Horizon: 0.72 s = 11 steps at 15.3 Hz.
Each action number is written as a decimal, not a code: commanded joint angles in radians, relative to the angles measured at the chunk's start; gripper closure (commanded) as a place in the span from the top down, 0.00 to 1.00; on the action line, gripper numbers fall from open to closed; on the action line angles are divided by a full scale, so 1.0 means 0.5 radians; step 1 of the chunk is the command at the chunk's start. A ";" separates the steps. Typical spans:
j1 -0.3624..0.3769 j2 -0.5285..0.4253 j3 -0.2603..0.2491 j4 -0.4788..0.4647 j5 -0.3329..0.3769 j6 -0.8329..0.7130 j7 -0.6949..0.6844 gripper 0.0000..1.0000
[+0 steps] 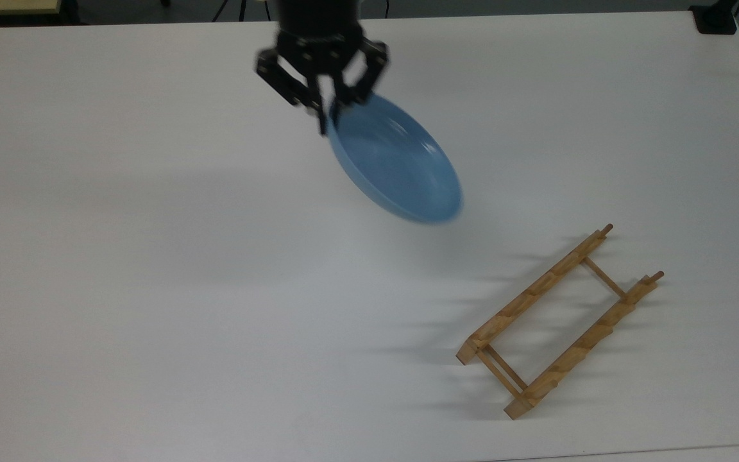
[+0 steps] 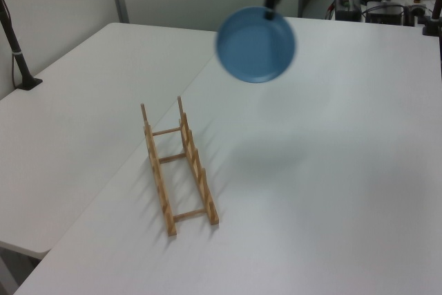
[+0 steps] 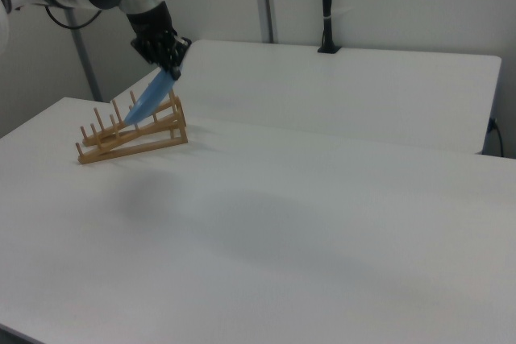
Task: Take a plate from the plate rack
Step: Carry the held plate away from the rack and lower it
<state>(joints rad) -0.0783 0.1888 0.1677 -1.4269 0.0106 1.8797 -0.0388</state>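
Even, bright overhead light throws soft shadows beside the plate rack (image 1: 559, 322), while the plate (image 2: 256, 44) and gripper (image 1: 327, 120) smear with motion blur.

I saw a white table (image 1: 151, 256) spread wide under the tool, with a second white table (image 2: 62, 136) butted against it along a seam. A black pole (image 3: 326, 6) stood clamped at the far table edge in the right view, well apart from the tool, before pale wall panels (image 3: 387, 2).
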 commanded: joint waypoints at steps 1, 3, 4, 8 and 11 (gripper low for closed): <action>-0.168 -0.126 -0.016 -0.192 0.098 -0.353 -0.541 0.00; -0.251 -0.132 -0.013 -0.244 0.098 -0.440 -0.689 0.00; -0.291 -0.135 -0.013 -0.290 0.102 -0.440 -0.747 0.00; -0.457 -0.196 -0.019 -0.612 0.206 -0.266 -1.017 0.00; -0.515 -0.240 -0.026 -0.845 0.301 -0.072 -1.207 0.00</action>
<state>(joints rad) -0.3108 0.1516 0.1605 -1.6786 0.1036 1.7367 -0.5430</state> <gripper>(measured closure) 0.921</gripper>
